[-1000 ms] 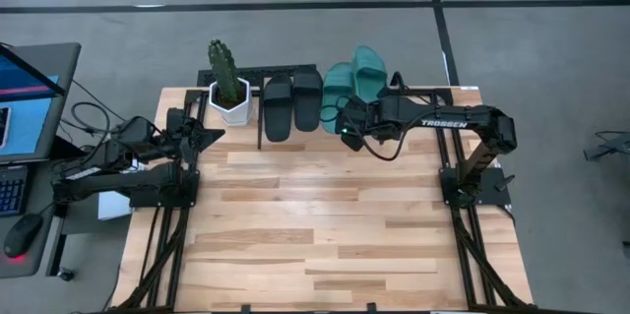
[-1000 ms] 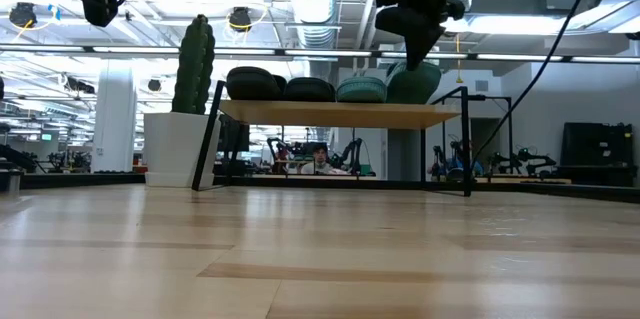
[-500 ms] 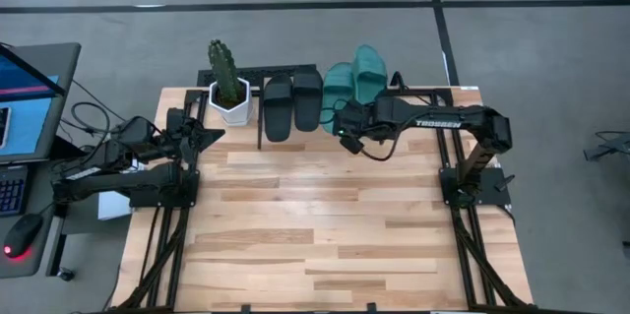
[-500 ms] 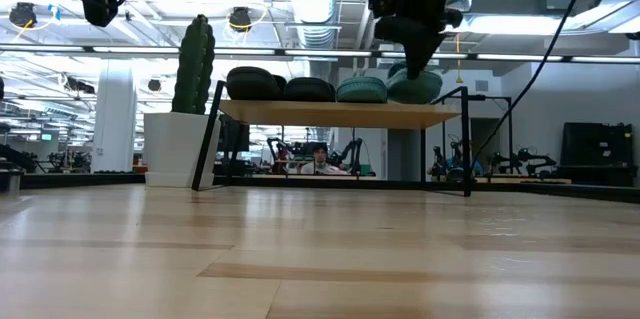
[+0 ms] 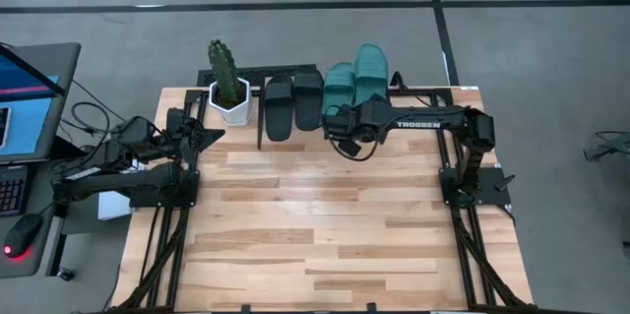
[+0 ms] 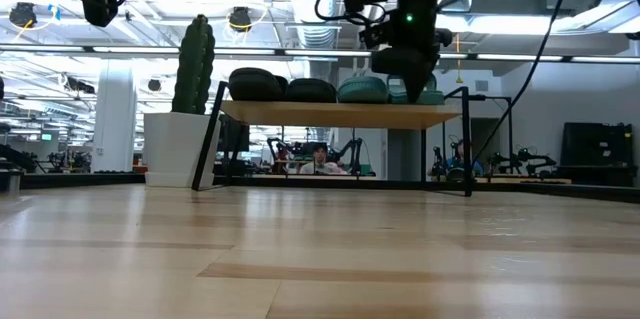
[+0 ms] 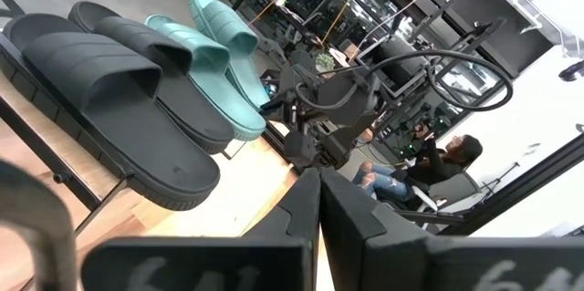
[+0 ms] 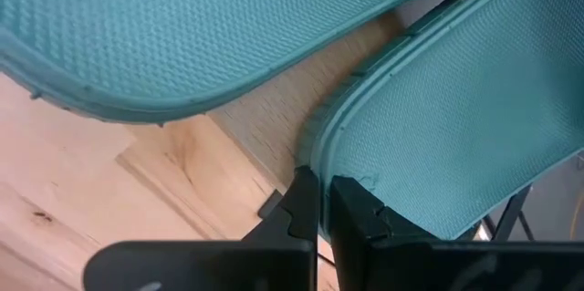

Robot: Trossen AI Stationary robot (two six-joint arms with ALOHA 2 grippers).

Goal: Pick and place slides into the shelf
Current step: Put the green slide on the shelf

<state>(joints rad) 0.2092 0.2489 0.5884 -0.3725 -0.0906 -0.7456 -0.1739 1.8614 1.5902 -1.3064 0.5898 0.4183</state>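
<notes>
Reading TROSSEN on my right arm (image 5: 423, 125); its fingers (image 8: 315, 204) are closed, empty, at the teal slides (image 5: 352, 83), which lie lengthwise front-to-back across the shelf (image 6: 330, 114).

2 dark arms, black cables, white "trossen" lettering on right arm (image 5: 423, 125)

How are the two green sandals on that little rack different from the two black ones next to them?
The two teal green slides sit on the wooden-topped shelf's end nearer the right arm; the two black slides lie beside the potted cactus. The teal pair is uneven, one reaching farther back; the black pair lies nearly level. The right gripper is at the teal pair's front edge; nothing is by the black pair. All four rest on the shelf top.
</notes>
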